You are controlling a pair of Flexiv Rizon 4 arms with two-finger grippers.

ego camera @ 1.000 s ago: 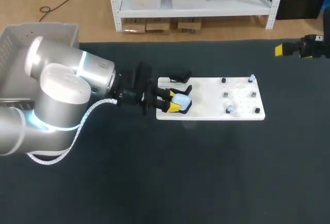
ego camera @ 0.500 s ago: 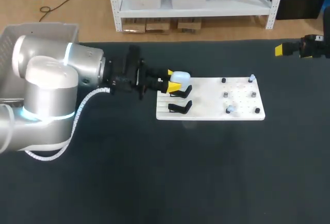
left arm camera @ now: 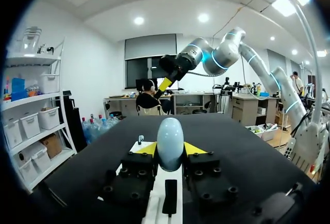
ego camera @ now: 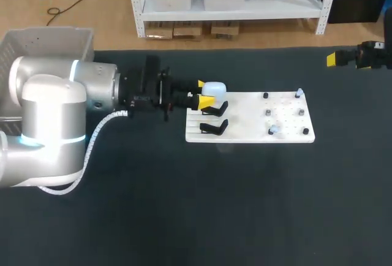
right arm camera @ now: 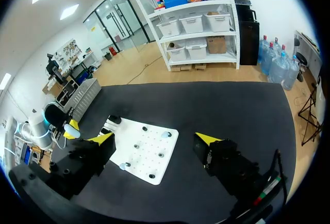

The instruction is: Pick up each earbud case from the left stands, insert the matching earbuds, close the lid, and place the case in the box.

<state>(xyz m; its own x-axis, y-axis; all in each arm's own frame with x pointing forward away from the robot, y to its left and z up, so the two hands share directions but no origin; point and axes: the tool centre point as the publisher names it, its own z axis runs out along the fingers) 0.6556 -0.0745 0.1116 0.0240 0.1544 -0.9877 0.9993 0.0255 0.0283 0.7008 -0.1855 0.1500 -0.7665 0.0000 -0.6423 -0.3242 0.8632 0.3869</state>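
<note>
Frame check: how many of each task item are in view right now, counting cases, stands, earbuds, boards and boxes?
Earbud case: 1
Black stands: 2
Earbuds: 2
White board: 1
Grey box: 1
Total: 7

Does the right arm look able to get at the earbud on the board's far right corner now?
Likely yes: the left arm holds the case near the stands at the board's other end, leaving that earbud unobstructed.
</note>
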